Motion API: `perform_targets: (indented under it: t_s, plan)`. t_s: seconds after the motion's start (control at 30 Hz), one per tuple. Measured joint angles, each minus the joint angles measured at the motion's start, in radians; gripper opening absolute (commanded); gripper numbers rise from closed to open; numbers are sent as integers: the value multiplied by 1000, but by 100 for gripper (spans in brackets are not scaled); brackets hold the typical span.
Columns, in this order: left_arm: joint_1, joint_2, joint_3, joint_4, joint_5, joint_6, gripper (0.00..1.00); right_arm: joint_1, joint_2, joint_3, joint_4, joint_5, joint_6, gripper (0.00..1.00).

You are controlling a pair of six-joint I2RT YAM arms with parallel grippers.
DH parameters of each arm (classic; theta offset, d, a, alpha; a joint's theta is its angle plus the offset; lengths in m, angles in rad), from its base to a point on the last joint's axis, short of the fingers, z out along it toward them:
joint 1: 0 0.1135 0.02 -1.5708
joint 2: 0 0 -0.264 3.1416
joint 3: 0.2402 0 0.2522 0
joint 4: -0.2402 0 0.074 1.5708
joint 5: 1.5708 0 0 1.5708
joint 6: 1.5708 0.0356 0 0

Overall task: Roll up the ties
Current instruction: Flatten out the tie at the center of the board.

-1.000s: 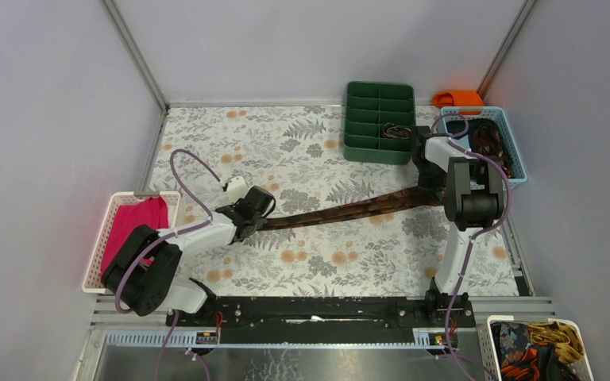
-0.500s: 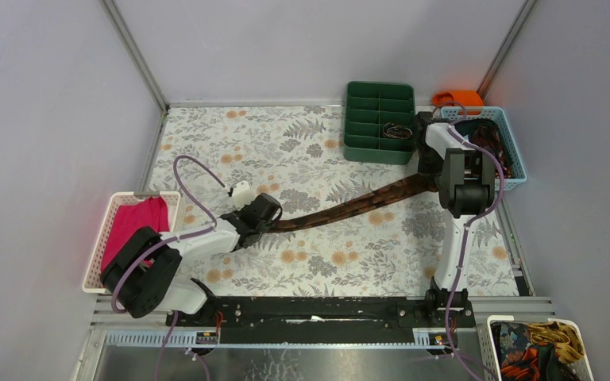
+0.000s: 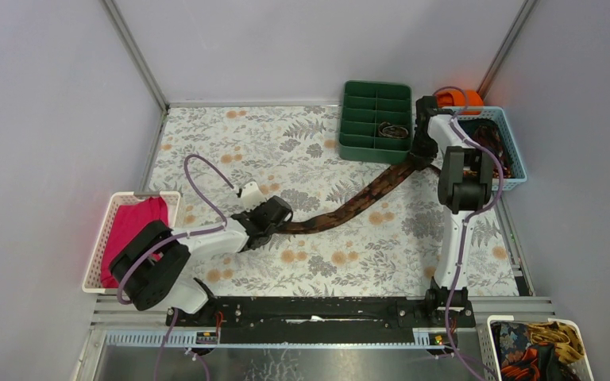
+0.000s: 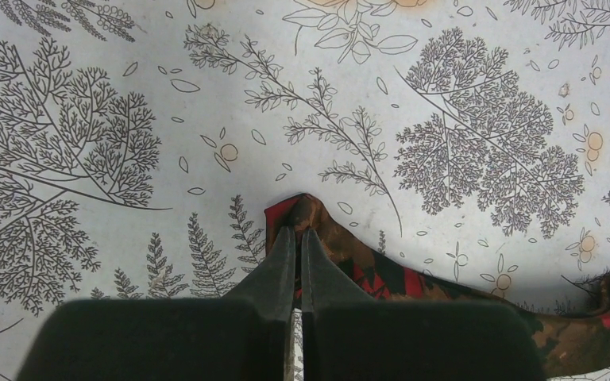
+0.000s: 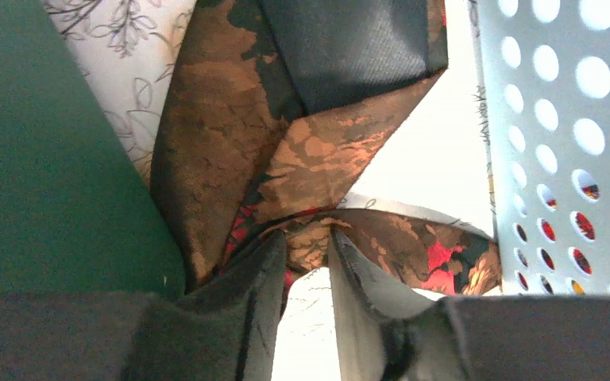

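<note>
A brown and dark red patterned tie [image 3: 357, 202] lies slantwise across the floral table, from centre left up to the back right. My left gripper [image 3: 282, 222] is shut on its narrow end; in the left wrist view the closed fingertips [image 4: 298, 232] pinch the pointed tip of the tie [image 4: 381, 274] just above the table. My right gripper [image 3: 418, 155] is partly open around the wide end between the green tray and the blue basket. Up close, the right gripper [image 5: 306, 238] has bunched fabric of the tie [image 5: 302, 159] loose between its parted tips.
The green compartment tray [image 3: 377, 111] at the back holds a rolled tie [image 3: 395, 129]. A blue basket [image 3: 516, 163] with more patterned fabric stands right of it, with an orange cloth [image 3: 457, 98] behind. A white basket [image 3: 99, 238] with magenta cloth [image 3: 131, 226] sits at the left edge.
The left gripper has dragged the narrow end a little rightward. The right gripper has moved the wide end farther back beside the green tray. The tie now runs steeper, with a bend.
</note>
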Motion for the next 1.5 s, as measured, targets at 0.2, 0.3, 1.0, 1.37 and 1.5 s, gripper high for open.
perform_targets:
  t_s: [0.2,0.3,1.0,1.37,1.5]
  plan:
    - [-6,5,4,-5,-12,-16,1,-2,-100,-161,140,-68,6,49]
    - [-9,7,5,-7,-17,-22,0,0,-125,-197,155,-84,9,52]
    - [-31,-164,-111,-46,52,-81,10,-35,-200,-329,190,-15,59,39]
    - [-54,-168,-108,-71,41,-84,10,-43,-198,-333,209,-24,68,7]
    - [-64,-158,-99,-79,26,-84,10,-42,-215,-358,244,-42,60,6]
